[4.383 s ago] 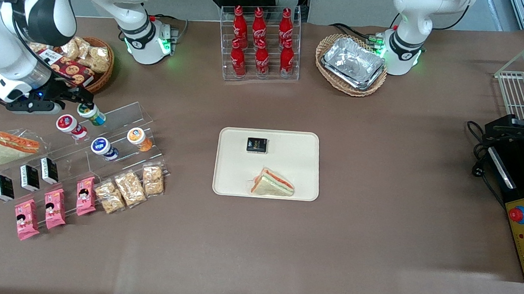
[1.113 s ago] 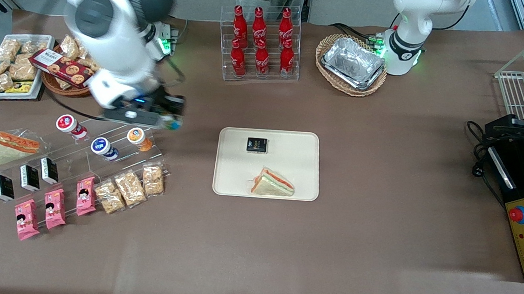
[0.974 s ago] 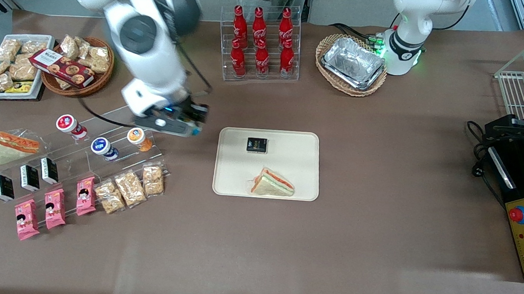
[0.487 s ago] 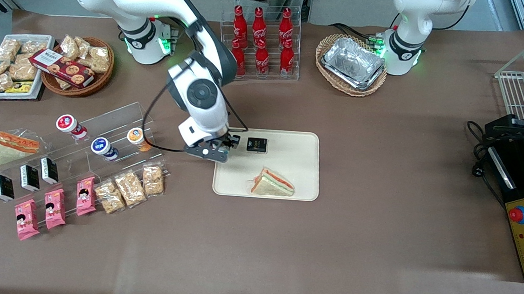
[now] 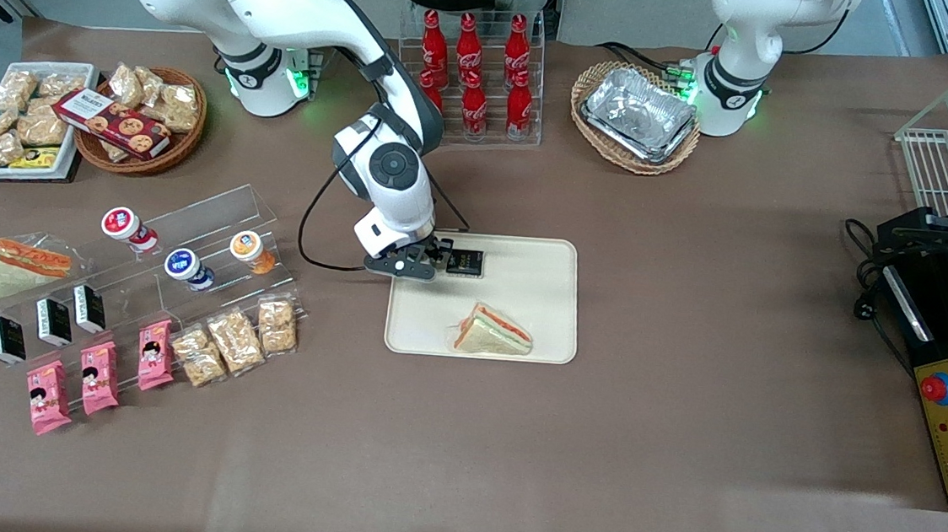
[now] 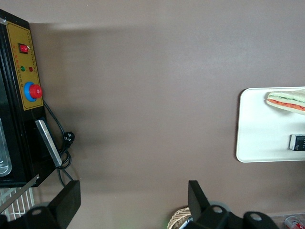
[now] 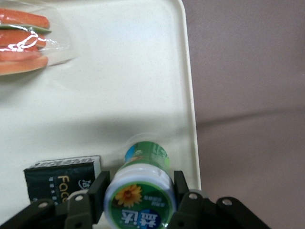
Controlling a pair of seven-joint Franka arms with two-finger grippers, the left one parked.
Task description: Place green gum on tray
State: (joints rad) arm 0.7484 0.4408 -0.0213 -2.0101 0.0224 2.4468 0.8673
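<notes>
My right gripper (image 5: 431,257) is over the cream-beige tray (image 5: 530,300), at its corner toward the working arm's end and farther from the front camera. It is shut on the green gum (image 7: 140,198), a bottle with a white lid and a yellow flower mark on top; both fingers (image 7: 98,190) press its lid. The bottle's green body (image 7: 146,155) hangs low over the tray (image 7: 119,90), inside its rim; I cannot tell whether it touches. In the front view the gripper hides the gum. The tray also shows in the left wrist view (image 6: 264,136).
On the tray lie a black packet (image 5: 466,262), right beside the gripper, and a wrapped sandwich (image 5: 492,332) nearer the front camera. A clear stepped stand (image 5: 187,252) holds red-lidded, blue-lidded and orange bottles. A cola bottle rack (image 5: 472,80) stands at the back.
The arm has carried the green gum from the clear stand across the table to the tray. In the last half second it moved farther in over the tray's corner, toward the black packet.
</notes>
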